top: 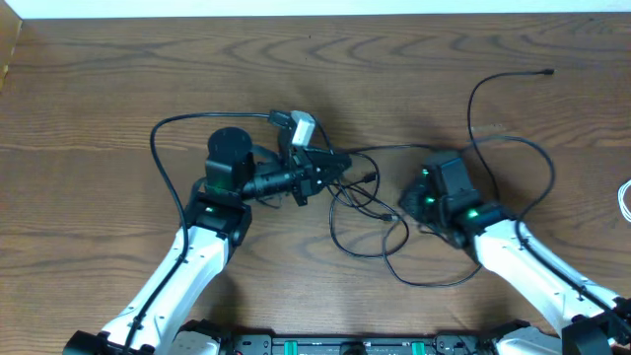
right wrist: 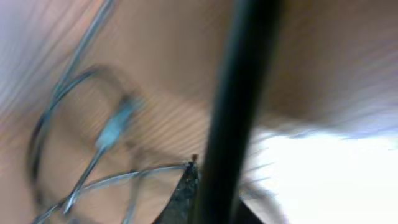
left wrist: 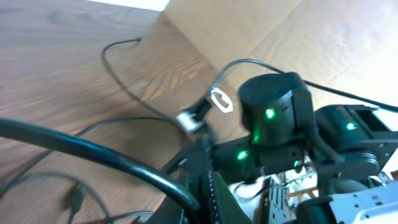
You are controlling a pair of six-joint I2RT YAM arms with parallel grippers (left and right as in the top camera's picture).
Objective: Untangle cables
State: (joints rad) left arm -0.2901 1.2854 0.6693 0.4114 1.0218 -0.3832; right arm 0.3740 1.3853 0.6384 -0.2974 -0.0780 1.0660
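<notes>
Dead centre of the bench (top: 99,79), the cables (top: 367,212) lie in a loose black knot of loops, and both arms are right on it. The left gripper (top: 335,165) reaches in from the knot's left side with its fingers pressed together. A black strand runs off its tip toward the right, pinched or only passing, can't tell from here. The right gripper (top: 406,204) sits at the knot's right edge, low to the wood, jaws closed too. Its own camera is a blur: just a dark fingertip (right wrist: 186,186) with thin strands meeting it and a thick cord (right wrist: 231,93) cutting across the view, so no calling a grip there. One long strand sweeps out past the right arm and up to a plug (top: 549,71) near the far right corner. A white cable (top: 625,197) peeks in at the right edge, well apart from the knot.
</notes>
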